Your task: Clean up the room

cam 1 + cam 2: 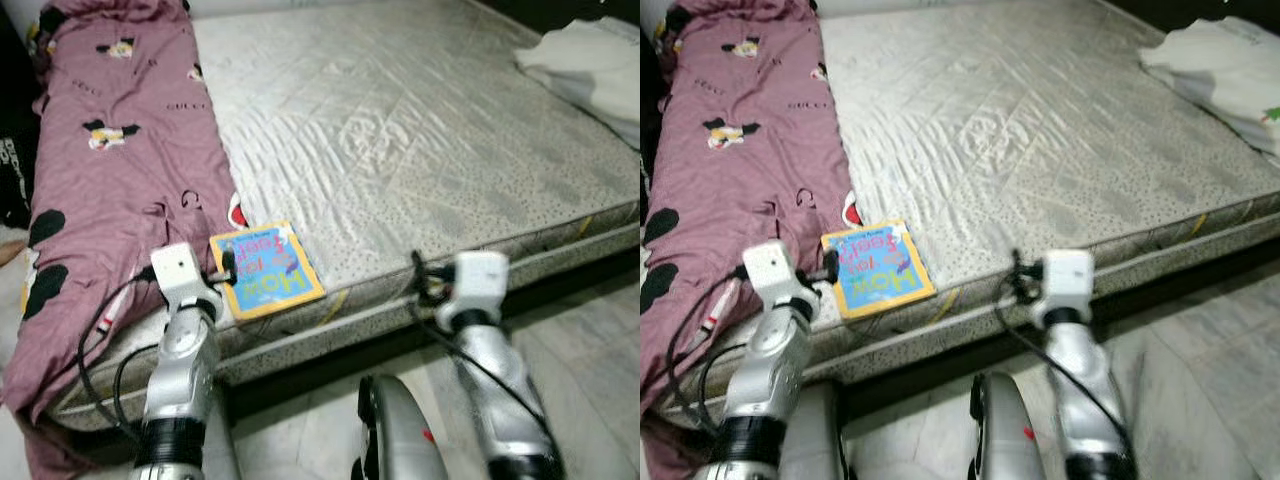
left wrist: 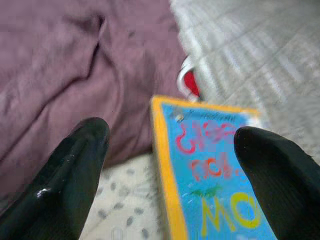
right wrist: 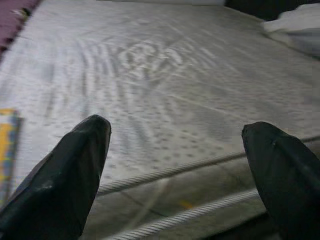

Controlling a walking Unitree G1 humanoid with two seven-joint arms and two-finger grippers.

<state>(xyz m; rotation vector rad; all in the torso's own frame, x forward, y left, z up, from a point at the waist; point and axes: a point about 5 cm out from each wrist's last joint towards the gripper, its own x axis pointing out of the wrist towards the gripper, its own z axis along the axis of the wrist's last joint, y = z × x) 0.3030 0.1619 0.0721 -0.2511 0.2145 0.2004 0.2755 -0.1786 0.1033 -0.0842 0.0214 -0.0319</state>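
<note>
A children's book [image 1: 265, 268] with a blue cover and yellow border lies flat on the grey mattress [image 1: 420, 130], close to its front edge. My left gripper [image 2: 172, 135] is open just short of the book [image 2: 215, 185], its fingers spread either side of the book's near corner and apart from it. A mauve blanket [image 1: 110, 170] with cartoon mouse prints covers the mattress's left side, right beside the book. My right gripper [image 3: 177, 127] hovers open by the mattress's front edge, holding nothing. A crumpled white cloth [image 1: 590, 65] lies at the far right.
A small red and white patch of the blanket's print shows at its edge just behind the book. The blanket hangs over the bed's front left corner. Pale tiled floor [image 1: 590, 340] runs along the front of the bed.
</note>
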